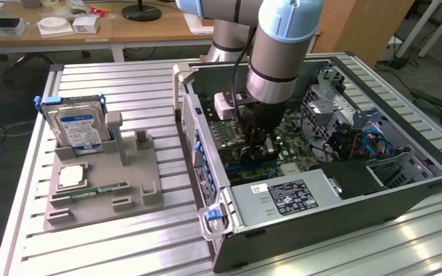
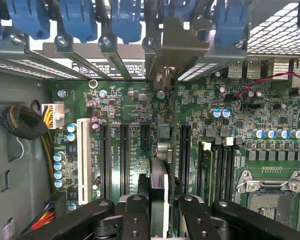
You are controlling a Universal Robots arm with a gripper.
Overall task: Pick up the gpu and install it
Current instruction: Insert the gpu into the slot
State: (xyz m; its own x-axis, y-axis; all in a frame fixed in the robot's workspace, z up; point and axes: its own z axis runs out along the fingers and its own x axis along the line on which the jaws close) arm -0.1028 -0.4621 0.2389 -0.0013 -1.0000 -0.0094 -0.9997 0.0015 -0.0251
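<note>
Arm: a grey and light-blue robot arm point(image 1: 282, 46) comes down from the top centre of the exterior view into an open computer case point(image 1: 405, 190).
Gripper: the gripper point(image 1: 258, 146) is low inside the case, over the green motherboard point(image 1: 301, 152).
Jaws: clamped on the gpu point(image 2: 159, 182); in the wrist view the black fingers point(image 2: 135, 217) press on both faces of the card.
Gpu: held edge-on, upright over the motherboard between long black expansion slots point(image 2: 124, 152). Its silvery bracket point(image 2: 172, 47) reaches the row of blue latches point(image 2: 72, 17). Whether its edge sits in a slot cannot be told.
Case: it lies on its side on a slatted metal table point(image 1: 129, 241), with a power supply point(image 1: 282, 198) at lower centre.
Tray: a grey tray point(image 1: 98, 213) at the exterior view's left holds a blue-labelled hard drive point(image 1: 79, 123), a processor chip point(image 1: 73, 175) and a green memory stick point(image 1: 98, 191).
</note>
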